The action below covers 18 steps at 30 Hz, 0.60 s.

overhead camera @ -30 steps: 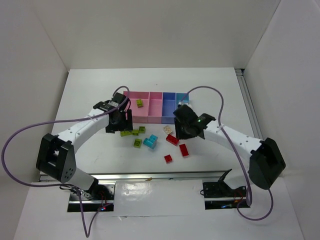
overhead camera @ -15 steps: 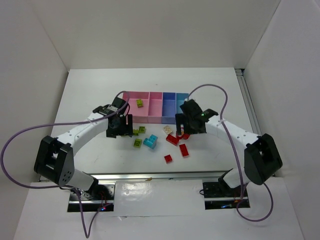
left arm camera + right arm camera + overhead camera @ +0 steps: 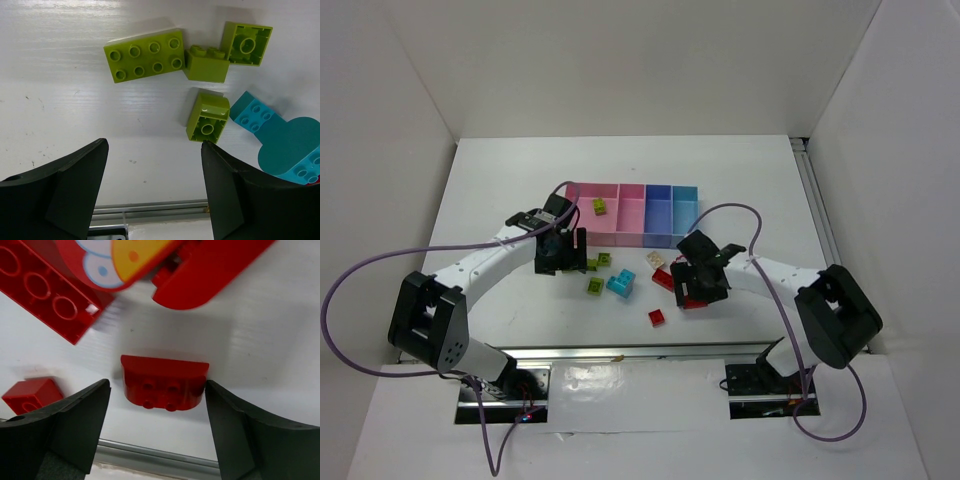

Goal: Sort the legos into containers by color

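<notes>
The tray [image 3: 672, 240] lies at the back centre, pink compartments on the left and blue ones on the right, with one lime brick [image 3: 600, 207] in a pink compartment. My left gripper [image 3: 563, 257] is open and empty [image 3: 154, 150], just left of the lime bricks [image 3: 145, 55] [image 3: 207, 120] and a cyan brick [image 3: 280, 140]. My right gripper [image 3: 696, 292] is open [image 3: 157, 390], low over the table. A small rounded red brick [image 3: 165, 382] sits between its fingers, the right finger at the brick's corner. The cream brick [image 3: 656, 259] lies in front of the tray.
More red pieces lie just beyond the right gripper: a long brick [image 3: 47, 295] and a curved piece [image 3: 210, 270]. Another red brick [image 3: 657, 317] lies nearer the front. A metal rail [image 3: 620, 352] runs along the near table edge.
My right gripper has moved from the tray's blue end toward the near side and down over the red bricks. My left gripper has shifted slightly and stayed open.
</notes>
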Tool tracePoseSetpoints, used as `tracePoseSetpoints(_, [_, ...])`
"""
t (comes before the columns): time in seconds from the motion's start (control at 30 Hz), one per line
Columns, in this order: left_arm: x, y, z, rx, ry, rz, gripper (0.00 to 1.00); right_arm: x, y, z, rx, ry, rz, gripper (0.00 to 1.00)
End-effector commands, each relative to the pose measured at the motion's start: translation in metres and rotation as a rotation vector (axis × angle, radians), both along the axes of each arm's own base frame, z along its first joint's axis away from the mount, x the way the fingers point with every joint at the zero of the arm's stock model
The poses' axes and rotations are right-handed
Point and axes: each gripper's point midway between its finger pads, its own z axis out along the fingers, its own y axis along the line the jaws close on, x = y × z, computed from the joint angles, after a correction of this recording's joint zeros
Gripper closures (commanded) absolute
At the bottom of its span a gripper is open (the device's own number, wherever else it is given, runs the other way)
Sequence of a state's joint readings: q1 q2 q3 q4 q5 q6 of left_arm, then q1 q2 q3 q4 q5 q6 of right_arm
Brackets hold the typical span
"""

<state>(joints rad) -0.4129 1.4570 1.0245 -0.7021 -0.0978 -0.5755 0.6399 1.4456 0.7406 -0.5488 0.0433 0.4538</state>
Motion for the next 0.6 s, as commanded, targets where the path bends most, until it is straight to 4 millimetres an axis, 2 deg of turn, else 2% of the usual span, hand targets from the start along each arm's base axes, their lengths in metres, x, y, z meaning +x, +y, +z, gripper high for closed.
tracePoseSetpoints(0.0, [0.001,-0.001,0.002,-0.003,-0.009,-0.018,0.15,0.013,0.021,0.001,0.049,-0.038,0.036,0.18])
tracePoseSetpoints(0.07, [0.001,-0.001,0.002,-0.003,-0.009,-0.018,0.15,0.016,0.021,0.000,0.041,-0.042,0.033,0.25])
tracePoseSetpoints(0.13, [0.001,-0.001,0.002,-0.003,-0.009,-0.018,0.15,0.014,0.023,0.000,0.044,-0.040,0.034,0.25])
tracePoseSetpoints(0.23, [0.001,-0.001,0.002,-0.003,-0.009,-0.018,0.15,0.015,0.017,0.002,0.016,-0.049,0.014,0.25])
tracePoseSetpoints(0.27, [0.003,-0.002,0.002,-0.003,-0.009,-0.018,0.15,0.016,0.015,0.002,0.007,-0.056,0.010,0.29])
tracePoseSetpoints(0.3, [0.003,-0.002,-0.001,0.001,0.000,-0.018,0.15,0.014,0.014,0.001,0.001,-0.049,0.010,0.30])
tracePoseSetpoints(0.57, [0.005,-0.004,0.000,0.008,-0.005,-0.024,0.15,0.026,0.001,0.028,-0.049,-0.123,-0.044,0.32])
